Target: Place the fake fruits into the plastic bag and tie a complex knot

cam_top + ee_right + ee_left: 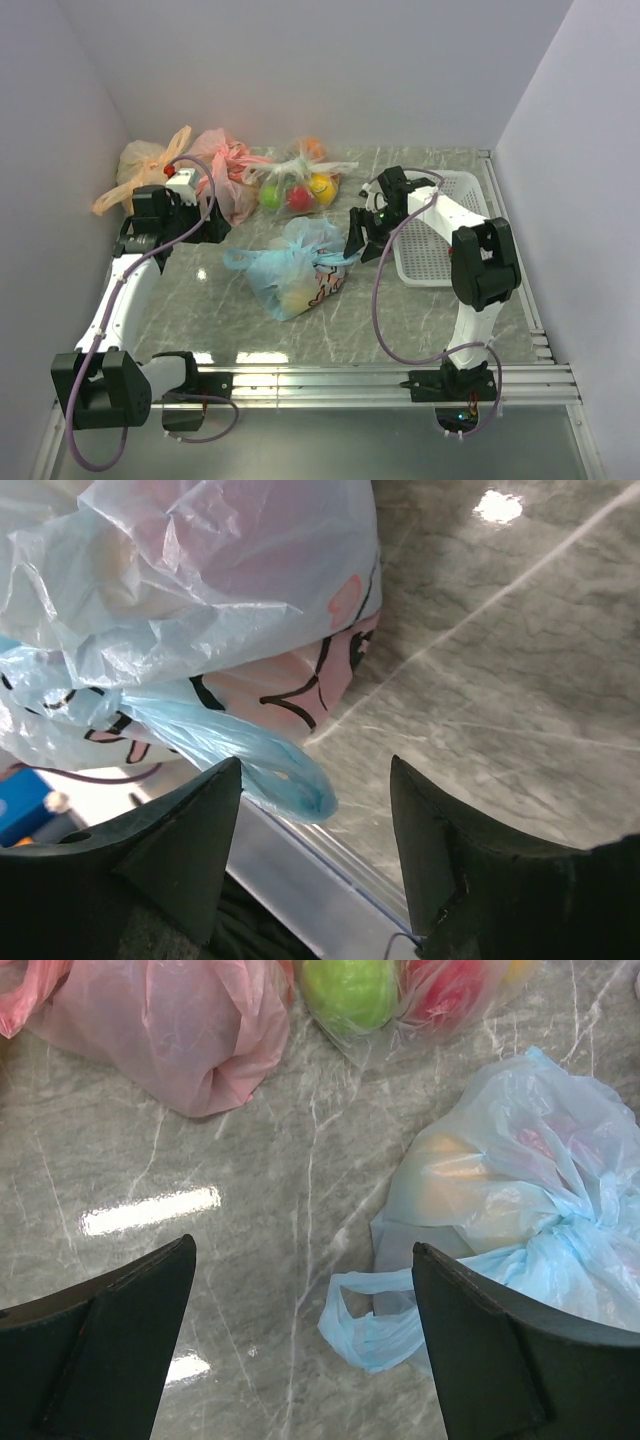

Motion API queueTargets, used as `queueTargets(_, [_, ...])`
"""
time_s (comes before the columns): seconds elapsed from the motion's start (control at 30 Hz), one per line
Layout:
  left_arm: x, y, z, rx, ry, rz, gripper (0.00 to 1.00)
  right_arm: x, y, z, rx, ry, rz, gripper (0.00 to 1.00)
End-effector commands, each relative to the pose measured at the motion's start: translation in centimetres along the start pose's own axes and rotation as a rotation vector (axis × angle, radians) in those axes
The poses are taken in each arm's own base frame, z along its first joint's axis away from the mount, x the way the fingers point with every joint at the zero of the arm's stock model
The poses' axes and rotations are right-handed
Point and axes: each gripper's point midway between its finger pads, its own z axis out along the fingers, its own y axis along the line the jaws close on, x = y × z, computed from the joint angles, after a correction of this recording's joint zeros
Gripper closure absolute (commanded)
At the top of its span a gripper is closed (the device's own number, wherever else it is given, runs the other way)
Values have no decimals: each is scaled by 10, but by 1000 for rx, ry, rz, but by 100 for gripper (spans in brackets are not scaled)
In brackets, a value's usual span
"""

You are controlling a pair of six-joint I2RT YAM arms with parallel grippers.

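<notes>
Plastic bag (297, 272) mid-tabletop (420, 320), fake fruits (450, 1180) inside; knot (585, 1235) looks tied, tails at 9 and 3 o'clock; left fingers spread, empty, right fingers closing on a tail; probably near done.

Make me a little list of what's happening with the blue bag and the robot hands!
bag: light blue plastic bag, lying mid-table
inside: fake fruits, seen through the plastic
top: tied in a knot
left gripper: open, empty, left of the bag
right gripper: closing on the bag's handle, right of the bag
behind: pink bag, clear bag of fruits
right side: white basket
</notes>
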Motion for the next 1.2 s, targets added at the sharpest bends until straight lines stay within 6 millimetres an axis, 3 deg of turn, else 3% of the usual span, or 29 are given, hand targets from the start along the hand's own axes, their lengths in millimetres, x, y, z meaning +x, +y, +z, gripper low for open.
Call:
queueTargets(0.0, [-6,-2,-6,4,-40,12,6,-2,15,4,-92,-5,37,32])
queueTargets(0.17, [-4,-2,-6,3,-40,10,6,2,24,7,-180,26,77,42])
queueTargets(0.27, [-3,-4,-6,10,-38,12,10,3,19,10,-167,25,79,51])
queueTargets(0.37, [1,-10,-8,52,-17,27,11,-2,9,9,-78,2,30,76])
queueTargets(0.47, [14,-26,-9,160,33,78,9,-8,9,2,-24,-43,-59,87])
queueTargets(0.57, [33,-25,-5,178,101,124,9,-13,19,-5,42,-104,-183,100])
queueTargets(0.73, [51,-26,0,213,164,147,6,-11,30,-4,117,-151,-308,100])
queueTargets(0.93, [71,-34,15,243,255,144,7,-11,34,-6,131,-159,-338,100])
queueTargets(1.17, [82,-4,25,91,311,142,20,-12,31,-7,144,-161,-342,100])
